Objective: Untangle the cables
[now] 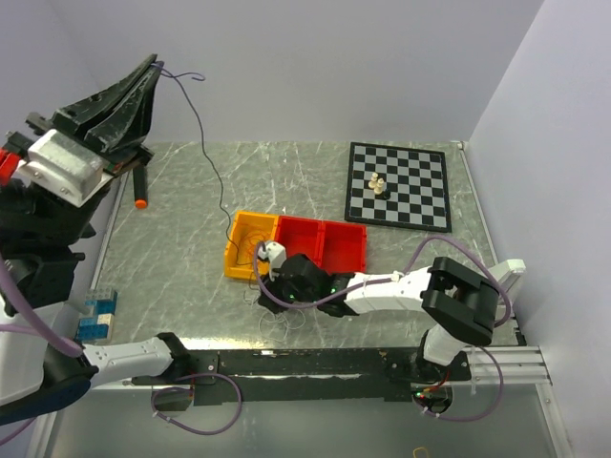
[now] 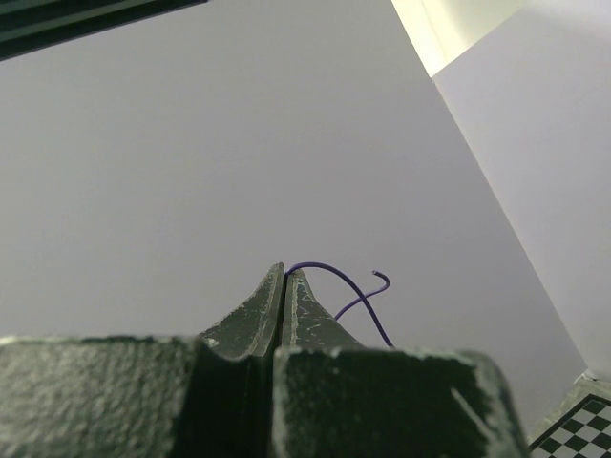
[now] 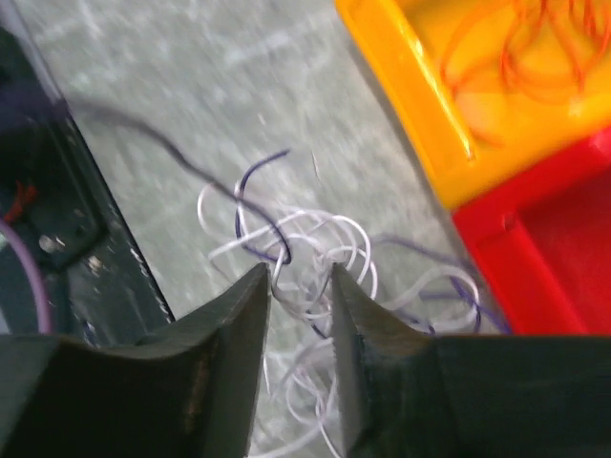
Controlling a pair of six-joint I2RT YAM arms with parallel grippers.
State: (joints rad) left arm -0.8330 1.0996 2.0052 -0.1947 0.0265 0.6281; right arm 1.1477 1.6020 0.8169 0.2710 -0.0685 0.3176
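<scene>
The cables [image 3: 310, 243] lie as a loose clump on the bench [image 3: 191, 95], just in front of the yellow bin [image 3: 410, 124] and near its corner. What is left there is mostly white loops [image 3: 348, 234] with a dark purple strand [image 3: 250, 186] curling through them.

These are thread-thin, almost weightless and floppy. I judge they will spring and drag their neighbours along sooner than slide free, and a wide grab would only tighten the knot. The best hold looks like a single strand at a free end or an outer loop, pinched right at the fingertips.

My left pincer [image 2: 284, 277] is pressed together on one purple strand [image 2: 320, 265]. It is lifted high off the bench, and the short free end curls past the fingertips. In the overhead view that strand [image 1: 208, 157] hangs in a long line down toward the bin and the clump.

My right pincer [image 3: 298, 281] is spread a little, fingers either side of the clump's middle and holding nothing. Whether it touches the loops I cannot tell.

The yellow bin holds the orange-red threads [image 3: 535, 57], coiled on its floor apart from the rest. The red bin [image 3: 544, 267] touching it shows no wire in the part I can see. Farther back on the bench sits a chessboard [image 1: 410, 191], well apart from all this.
</scene>
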